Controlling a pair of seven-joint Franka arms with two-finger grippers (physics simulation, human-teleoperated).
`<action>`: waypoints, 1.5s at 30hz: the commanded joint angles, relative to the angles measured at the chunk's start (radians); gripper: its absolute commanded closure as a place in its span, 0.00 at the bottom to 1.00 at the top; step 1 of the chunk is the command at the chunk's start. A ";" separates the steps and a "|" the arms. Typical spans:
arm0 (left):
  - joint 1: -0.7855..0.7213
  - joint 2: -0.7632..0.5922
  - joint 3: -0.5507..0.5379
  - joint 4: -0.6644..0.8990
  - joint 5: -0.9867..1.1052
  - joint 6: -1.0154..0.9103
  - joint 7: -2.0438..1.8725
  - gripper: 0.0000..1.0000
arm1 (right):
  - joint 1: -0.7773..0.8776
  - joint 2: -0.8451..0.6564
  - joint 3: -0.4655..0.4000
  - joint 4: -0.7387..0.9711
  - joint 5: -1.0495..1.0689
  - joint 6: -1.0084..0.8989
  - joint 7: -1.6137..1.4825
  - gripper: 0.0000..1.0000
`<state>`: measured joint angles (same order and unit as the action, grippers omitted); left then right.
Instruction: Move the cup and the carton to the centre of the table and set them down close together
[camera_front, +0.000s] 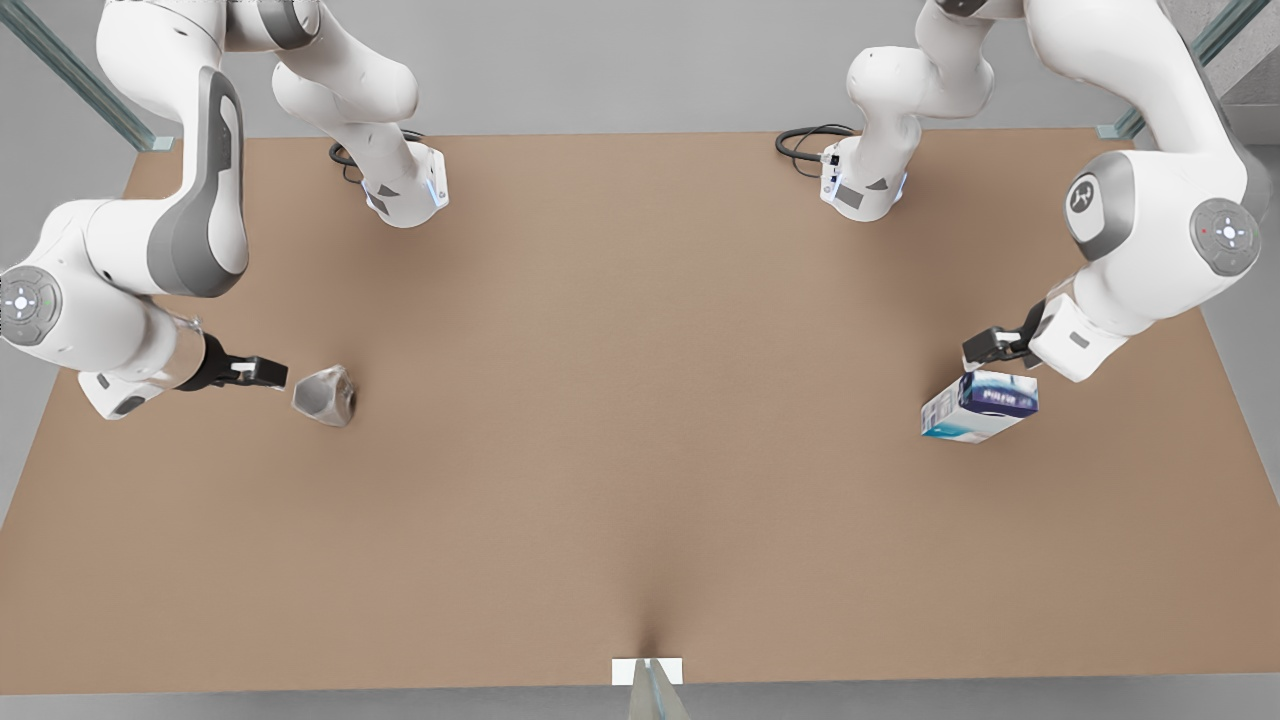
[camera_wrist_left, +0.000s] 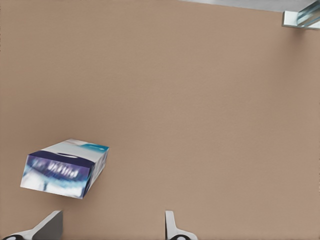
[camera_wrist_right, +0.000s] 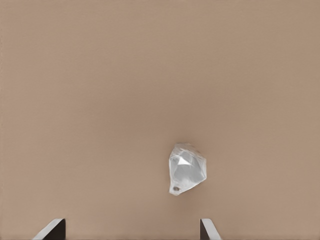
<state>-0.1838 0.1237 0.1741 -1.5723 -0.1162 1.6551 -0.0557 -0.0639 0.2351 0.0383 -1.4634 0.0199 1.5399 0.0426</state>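
Two hands poised, each beside its own object, at opposite ends of the table (camera_front: 640, 480).

The carton (camera_front: 980, 405) lies toward the front view's right, with the left hand (camera_front: 985, 348) just above it, fingers (camera_wrist_left: 172, 227) spread wide and holding nothing. The cup (camera_front: 325, 395) lies tipped on its side toward the front view's left, with the right hand (camera_front: 262, 372) just beside it, fingers (camera_wrist_right: 207, 230) likewise spread wide. Both objects sit well apart, away from the table's centre.
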 joint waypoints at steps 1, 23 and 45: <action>0.001 -0.001 0.001 0.000 0.000 -0.003 0.000 0.00 | 0.001 0.001 0.002 0.003 0.000 -0.003 -0.001 0.00; 0.007 -0.027 0.002 -0.140 0.001 -0.020 -0.021 0.00 | -0.004 0.049 0.041 -0.229 -0.058 0.100 0.353 0.00; 0.006 0.028 0.011 -0.072 0.000 -0.060 -0.018 0.00 | 0.093 0.127 -0.152 -0.410 0.161 0.319 0.082 0.00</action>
<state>-0.1773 0.1519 0.1855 -1.6445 -0.1163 1.5953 -0.0722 0.0289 0.3647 -0.1149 -1.8716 0.1810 1.8595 0.1243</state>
